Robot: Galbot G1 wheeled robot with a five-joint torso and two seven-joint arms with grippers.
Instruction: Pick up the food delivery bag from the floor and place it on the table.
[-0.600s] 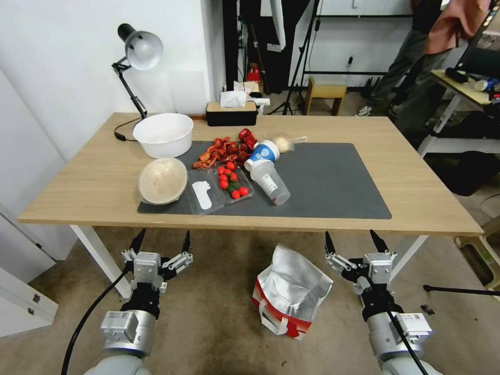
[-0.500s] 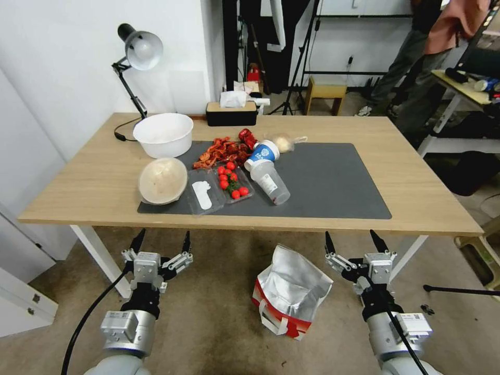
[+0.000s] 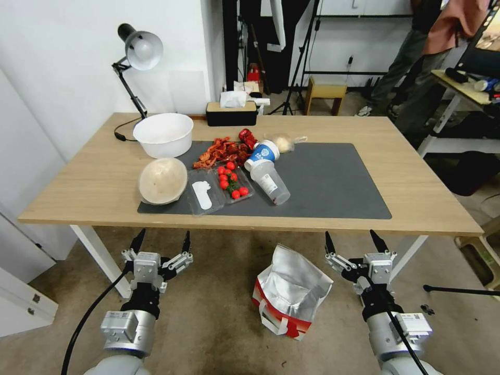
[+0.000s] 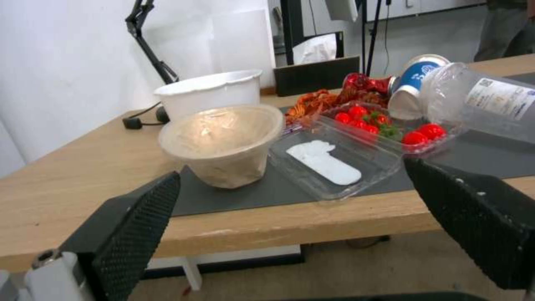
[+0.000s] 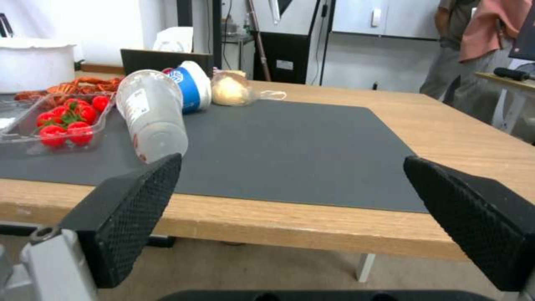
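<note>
Cluttered table (image 3: 411, 192) above food delivery bag (image 3: 291, 291)

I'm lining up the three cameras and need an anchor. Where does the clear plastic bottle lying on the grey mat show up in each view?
Head view: the clear plastic bottle lies mid-mat, right of the tomato tray.
Left wrist view: the bottle is at the picture's upper right edge, beyond the tray.
Right wrist view: the bottle is left of centre, beside the tray.
Shared landmark: the blue-and-white cup at the bottle's far end.
</note>
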